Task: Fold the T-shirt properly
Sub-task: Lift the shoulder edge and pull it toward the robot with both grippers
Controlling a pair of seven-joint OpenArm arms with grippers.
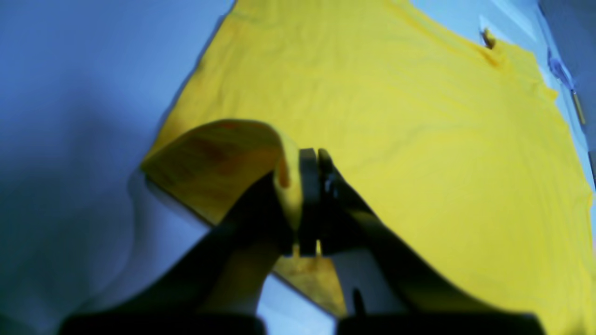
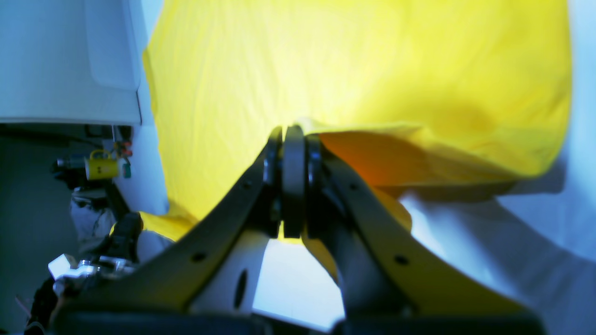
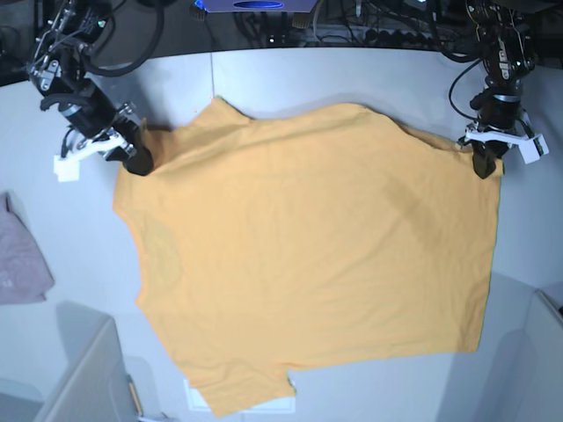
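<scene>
So basically no fold is done yet: the big orange-yellow cotton T-shirt [image 3: 308, 255] lies spread nearly flat across the pale grey worktop [image 3: 369, 79], sleeves out, only a few wrinkles. Both arms are at its far edge. The left end effector [image 1: 311, 204] is clamped on 1 corner, with the cloth curling up beside it, and the right end effector [image 2: 288, 186] is pinched on the other, lifting a small flap. All the actual folding is left, I'd say. A small pink-grey cloth [image 3: 19, 264] sits off to the side, well apart.
</scene>
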